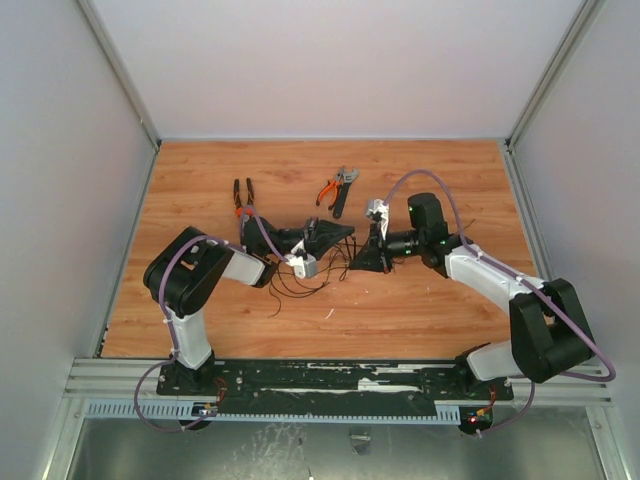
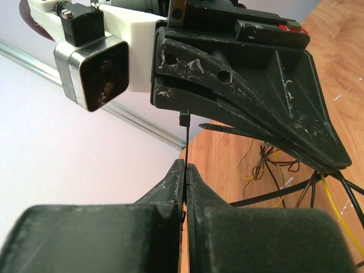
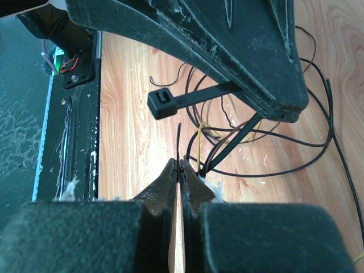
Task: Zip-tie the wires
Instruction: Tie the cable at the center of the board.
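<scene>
Now, leftmost: pliers [image 1: 243, 200] at bench [image 1: 420, 310] 10 o'clock, two more tools [image 1: 338, 190] at 12. Wires [image 1: 300, 282], one loose tangle mid-bench, 7 o'clock of left gripper [image 2: 185, 168], pressed together on zip tie [image 3: 165, 103] behind head. I count one tie: light, springy, slick; I'd hold near ends. Right gripper [image 3: 179, 168] pinches thin black strand, probably tie's tail.

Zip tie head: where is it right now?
Right wrist view, left of centre: the zip tie head hangs over the table just beyond the shut right gripper, its strap running right to the left gripper.
</scene>
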Robot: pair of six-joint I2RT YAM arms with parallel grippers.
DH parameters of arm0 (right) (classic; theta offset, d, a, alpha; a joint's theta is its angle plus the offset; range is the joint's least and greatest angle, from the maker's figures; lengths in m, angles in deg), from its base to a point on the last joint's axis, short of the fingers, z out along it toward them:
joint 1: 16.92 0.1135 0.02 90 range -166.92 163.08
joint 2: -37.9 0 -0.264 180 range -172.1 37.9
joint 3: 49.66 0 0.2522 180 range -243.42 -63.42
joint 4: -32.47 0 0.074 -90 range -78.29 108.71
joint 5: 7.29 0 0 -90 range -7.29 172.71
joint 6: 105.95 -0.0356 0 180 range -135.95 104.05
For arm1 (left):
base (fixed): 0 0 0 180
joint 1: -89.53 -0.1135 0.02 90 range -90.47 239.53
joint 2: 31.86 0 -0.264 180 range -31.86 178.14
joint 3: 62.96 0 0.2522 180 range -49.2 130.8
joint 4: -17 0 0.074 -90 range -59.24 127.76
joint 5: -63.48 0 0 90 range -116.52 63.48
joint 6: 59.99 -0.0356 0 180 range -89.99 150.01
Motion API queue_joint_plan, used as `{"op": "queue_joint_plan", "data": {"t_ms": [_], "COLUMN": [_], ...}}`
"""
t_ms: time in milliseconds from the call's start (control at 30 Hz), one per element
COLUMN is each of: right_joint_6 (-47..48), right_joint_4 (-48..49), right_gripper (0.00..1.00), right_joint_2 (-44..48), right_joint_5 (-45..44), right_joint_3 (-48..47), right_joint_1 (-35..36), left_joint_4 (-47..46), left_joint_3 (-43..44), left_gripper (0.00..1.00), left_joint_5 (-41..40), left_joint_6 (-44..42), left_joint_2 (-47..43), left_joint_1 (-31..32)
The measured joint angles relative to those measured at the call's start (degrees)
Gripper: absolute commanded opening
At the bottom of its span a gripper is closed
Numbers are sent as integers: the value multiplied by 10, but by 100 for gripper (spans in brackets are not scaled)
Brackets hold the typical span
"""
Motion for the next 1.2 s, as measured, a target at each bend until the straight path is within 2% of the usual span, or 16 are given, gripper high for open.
{"op": "queue_joint_plan", "data": {"t_ms": [1200], "right_joint_6": [8], "right_joint_4": [-7], "right_gripper": [0], "right_joint_2": [14], "right_joint_5": [-14], "right_joint_3": [4], "right_joint_1": [3], "left_joint_4": [0], "left_joint_3": [0], "left_gripper": [0], "left_joint_5": [0], "left_joint_6": [2], "left_joint_2": [3], "left_joint_1": [3]}}
